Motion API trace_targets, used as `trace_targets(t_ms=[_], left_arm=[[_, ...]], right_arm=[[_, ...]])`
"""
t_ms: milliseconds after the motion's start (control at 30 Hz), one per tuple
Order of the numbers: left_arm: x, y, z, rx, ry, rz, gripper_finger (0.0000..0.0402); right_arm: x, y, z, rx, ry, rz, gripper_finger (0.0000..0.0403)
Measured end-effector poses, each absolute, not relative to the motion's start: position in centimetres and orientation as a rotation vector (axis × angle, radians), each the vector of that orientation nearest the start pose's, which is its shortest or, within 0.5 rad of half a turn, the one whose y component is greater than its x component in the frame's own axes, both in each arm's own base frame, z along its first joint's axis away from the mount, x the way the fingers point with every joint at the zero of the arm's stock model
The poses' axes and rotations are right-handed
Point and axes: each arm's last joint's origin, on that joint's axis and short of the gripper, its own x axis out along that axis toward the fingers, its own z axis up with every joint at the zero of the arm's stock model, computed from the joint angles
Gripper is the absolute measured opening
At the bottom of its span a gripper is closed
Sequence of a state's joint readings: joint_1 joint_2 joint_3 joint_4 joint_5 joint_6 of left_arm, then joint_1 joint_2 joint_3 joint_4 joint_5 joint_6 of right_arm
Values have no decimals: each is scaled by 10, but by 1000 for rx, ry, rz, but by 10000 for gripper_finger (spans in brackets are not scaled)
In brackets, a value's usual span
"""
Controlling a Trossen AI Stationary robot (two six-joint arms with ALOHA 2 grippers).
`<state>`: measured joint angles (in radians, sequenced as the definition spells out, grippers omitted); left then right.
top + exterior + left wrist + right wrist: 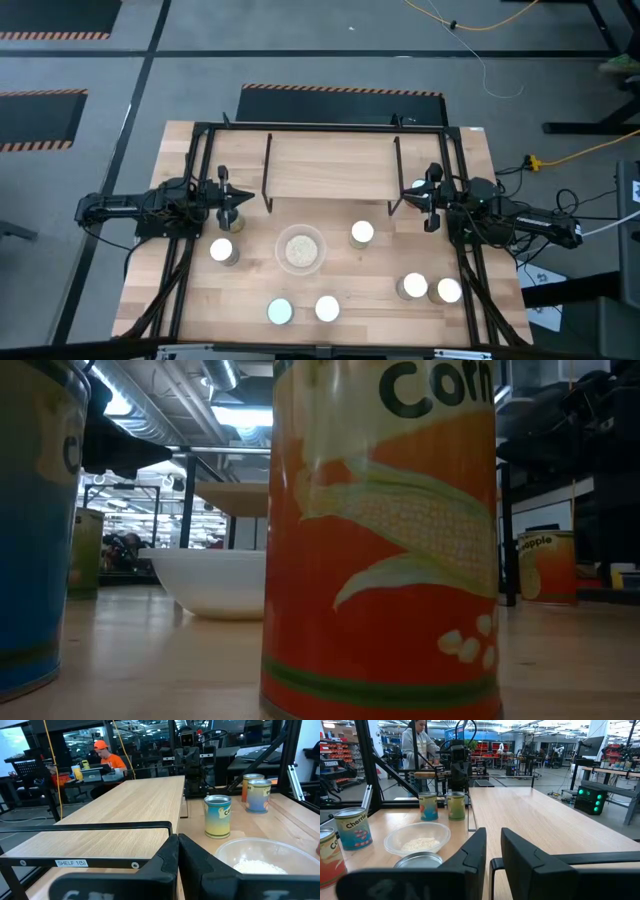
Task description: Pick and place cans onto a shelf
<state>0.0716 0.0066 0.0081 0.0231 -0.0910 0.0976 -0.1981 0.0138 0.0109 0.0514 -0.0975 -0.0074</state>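
Several cans stand upright on the tabletop: one (222,250) near the left, one (362,233) right of the bowl, two (280,311) (327,308) at the near edge and two (413,287) (449,291) at the near right. An orange corn can (385,540) fills the low view. The shelf (330,165), a light board in a black rod frame, stands at the far middle. My left gripper (236,195) (178,855) hovers shut and level at the shelf's left end. My right gripper (430,198) (493,851) hovers at its right end, slightly open, nothing between its fingers.
A clear bowl (300,249) with beige contents sits in the middle of the table, between the cans. Black frame rods (190,200) run along both table sides. People show in the room beyond: one in orange (105,757), one in grey (417,742).
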Motion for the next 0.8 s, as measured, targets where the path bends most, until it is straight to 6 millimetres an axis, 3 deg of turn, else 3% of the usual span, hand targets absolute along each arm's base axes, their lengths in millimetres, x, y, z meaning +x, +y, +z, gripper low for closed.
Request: trace_targets(t_ms=[167, 400, 800], left_arm=[[97, 10, 168, 97, -17, 164, 0], [97, 10, 168, 97, -17, 164, 0], [97, 10, 168, 97, -17, 164, 0]], right_arm=[[96, -16, 171, 44, -50, -70, 63], [96, -11, 172, 166, -50, 100, 63], [95, -10, 184, 231, -162, 135, 63]])
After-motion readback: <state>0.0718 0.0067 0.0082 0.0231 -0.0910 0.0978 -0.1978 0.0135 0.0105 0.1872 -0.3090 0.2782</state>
